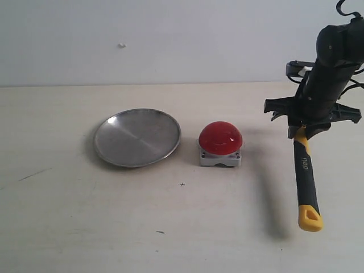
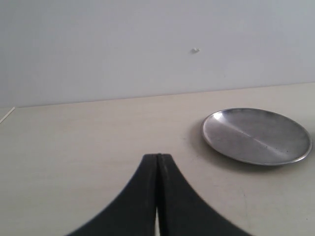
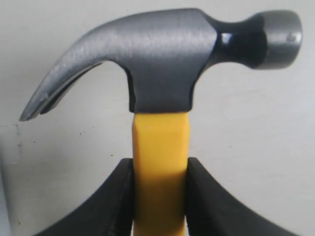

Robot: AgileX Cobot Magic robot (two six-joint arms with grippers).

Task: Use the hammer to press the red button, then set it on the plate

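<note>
**Pale tabletop, hammer clamped at the right**

Pale wood table (image 1: pixel 68 227) runs back to a plain white wall. The right gripper (image 3: pixel 160 196) is clamped on the hammer (image 3: pixel 162 59). Its two black fingers (image 3: pixel 113 201) press the yellow neck from either side, just below the dark metal head. In the wrist view the claw curves one way and the round striking face points the other.

In the exterior view the right gripper sits at the right of the scene. The yellow-and-black handle reaches from it toward the near edge and ends in a looped yellow tip. The handle's shadow lies on the table apart from it, to its left.

The red button (image 1: pixel 220 138) stands on its grey base left of the hammer, well apart from it. The plate (image 1: pixel 137 137) lies just beside the button, further left, and is bare.

The left gripper (image 2: pixel 157 196) has its fingers pressed together with nothing between them, the plate lying well ahead of it to the right.
</note>
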